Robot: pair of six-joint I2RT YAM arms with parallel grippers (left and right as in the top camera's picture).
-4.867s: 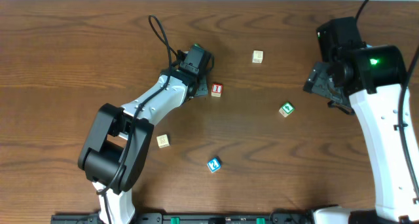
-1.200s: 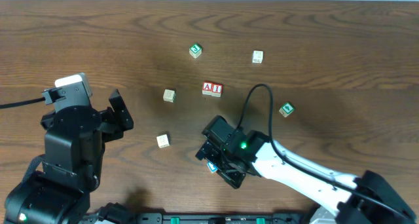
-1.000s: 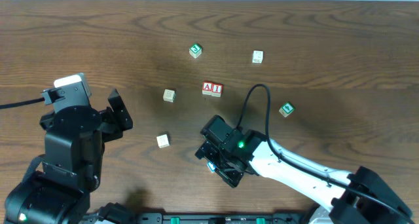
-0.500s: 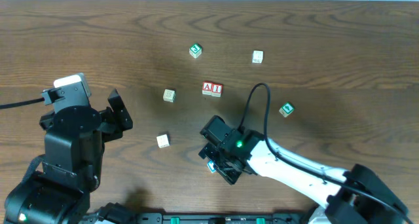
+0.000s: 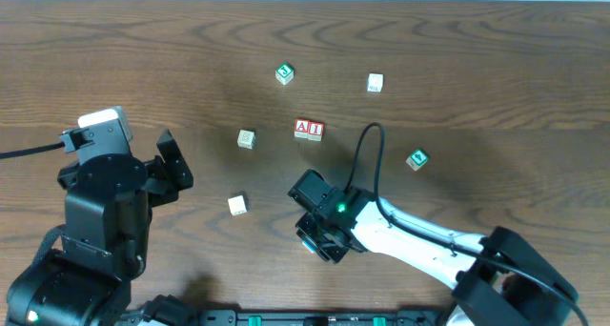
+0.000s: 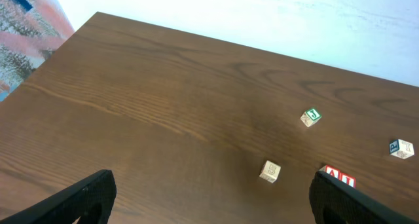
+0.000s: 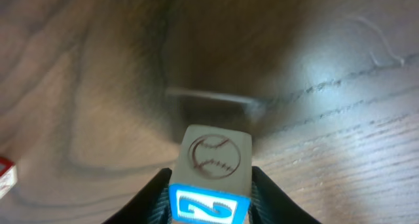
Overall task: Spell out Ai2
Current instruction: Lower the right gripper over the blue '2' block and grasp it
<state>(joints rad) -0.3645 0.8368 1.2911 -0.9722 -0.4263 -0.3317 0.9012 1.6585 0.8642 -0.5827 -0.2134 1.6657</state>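
The red "A" cube (image 5: 303, 128) and red "I" cube (image 5: 315, 129) stand touching side by side at the table's middle; they also show at the lower right of the left wrist view (image 6: 337, 179). My right gripper (image 5: 315, 233) is shut on the blue "2" cube (image 7: 212, 175), which fills the space between its fingers (image 7: 150, 194) and has a baseball drawing on its far face. In the overhead view the cube is mostly hidden under the gripper. My left gripper (image 6: 208, 201) is open and empty at the left of the table, well away from the cubes.
A green-faced cube (image 5: 284, 73) lies at the back, another green one (image 5: 416, 159) at the right. Pale cubes lie at the back right (image 5: 375, 82), left of the "A" (image 5: 246, 138) and lower left (image 5: 236, 205). The right arm's cable (image 5: 367, 159) arcs near the "I" cube.
The left arm has left the "A" beside the "I" and drawn back to the left. The right arm came down over the blue "2" cube, shut on it and shifted slightly left.
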